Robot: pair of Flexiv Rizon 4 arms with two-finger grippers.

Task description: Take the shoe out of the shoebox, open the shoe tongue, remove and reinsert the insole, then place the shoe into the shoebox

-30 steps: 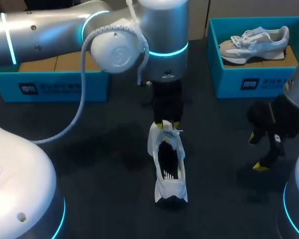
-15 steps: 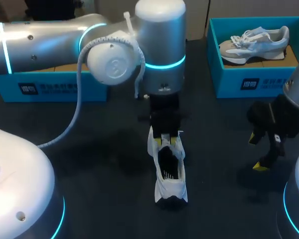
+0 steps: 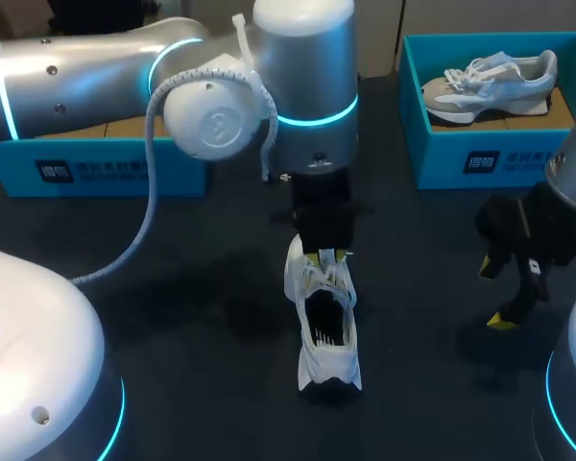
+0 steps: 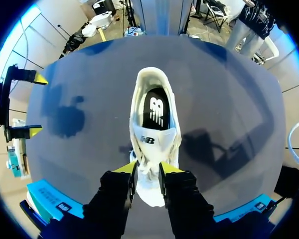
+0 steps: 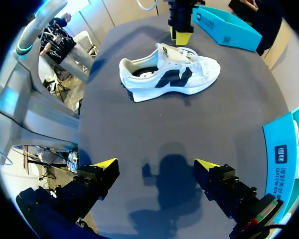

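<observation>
Head view first: the white lace-up sneaker lies in the middle of the frame on the dark table, heel toward the bottom edge and toe toward the top. The silver left arm sweeps in from the upper left, and the left gripper comes straight down on the laced front of the shoe. Its yellow tips are drawn in narrow at the laces.

At the right edge the right gripper hangs over bare table, well apart from the sneaker, with its fingers spread wide and nothing in them. In the upper right sits a blue cardboard shoebox with a grey-and-white running shoe inside. In the upper left a second blue open box shows under the left arm.

Left wrist view: the sneaker runs straight ahead of the gripper, its dark insole showing in the opening. Both fingers press the white laced part from either side.

Right wrist view: the fingers stand far apart above the table, and only their shadow lies between them. The sneaker lies well ahead on its sole, its dark side mark showing, with the left gripper on its laces.
</observation>
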